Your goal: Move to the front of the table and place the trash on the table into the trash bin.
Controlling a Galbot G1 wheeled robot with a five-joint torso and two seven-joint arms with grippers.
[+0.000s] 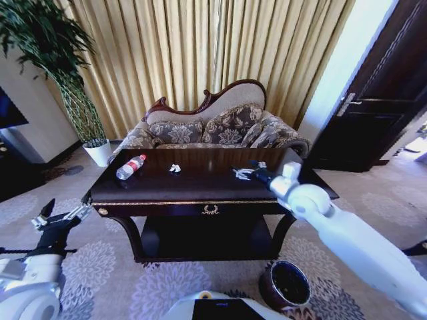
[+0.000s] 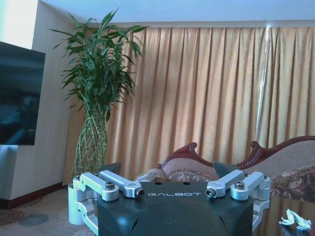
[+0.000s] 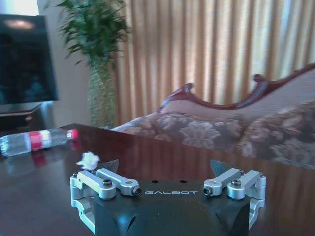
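Your right tool is out over the bench, right of centre, fingers spread open with nothing at its tips. The bottle lies on its side far left on the bench, a white scrap near centre. The bin sits on the carpet, near right of the bench. Left tool hangs low at near left, fingers open.

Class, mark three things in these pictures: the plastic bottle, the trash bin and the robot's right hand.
plastic bottle [image 1: 131,167], head view, on its red label.
trash bin [image 1: 269,288], head view, on its reddish-brown outer wall.
right hand [image 1: 243,173], head view, midway between its fingertips above the tabletop.
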